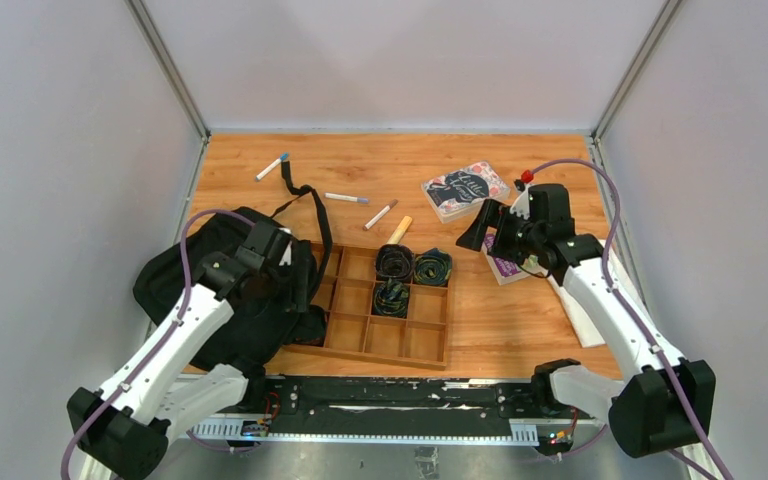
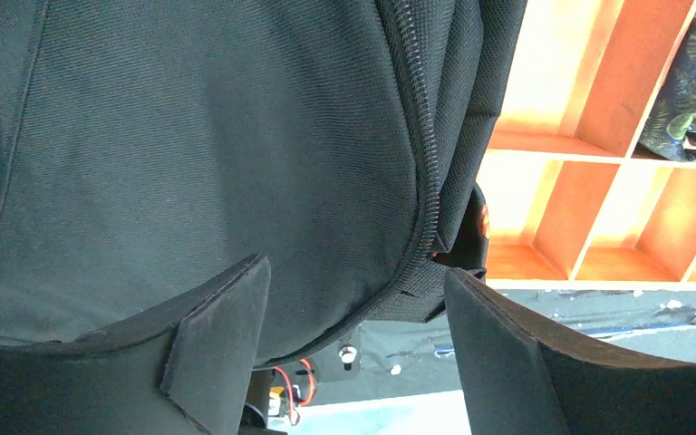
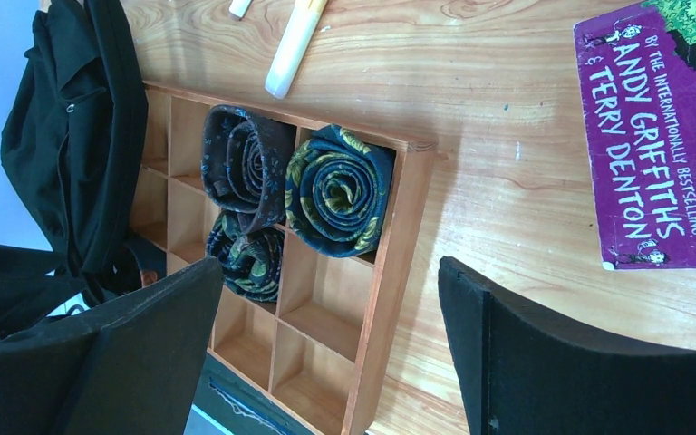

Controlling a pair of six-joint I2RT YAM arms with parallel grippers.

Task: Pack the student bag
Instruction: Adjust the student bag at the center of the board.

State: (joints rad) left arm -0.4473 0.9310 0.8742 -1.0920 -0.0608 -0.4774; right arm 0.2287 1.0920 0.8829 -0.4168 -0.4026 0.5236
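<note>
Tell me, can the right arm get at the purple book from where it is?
Probably yes. The right pincer hangs open close beside the purple book, which lies flat on the table with nothing seen between them.

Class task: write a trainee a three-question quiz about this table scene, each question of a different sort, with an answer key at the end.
1. How many rolled ties sit in the wooden tray?
2. True or false: the right gripper is holding a book.
3. The student bag lies on which side of the wooden tray? A: the left arm's side. B: the right arm's side.
Key: 1. three; 2. false, its jaws are open and hold nothing; 3. A.
</note>
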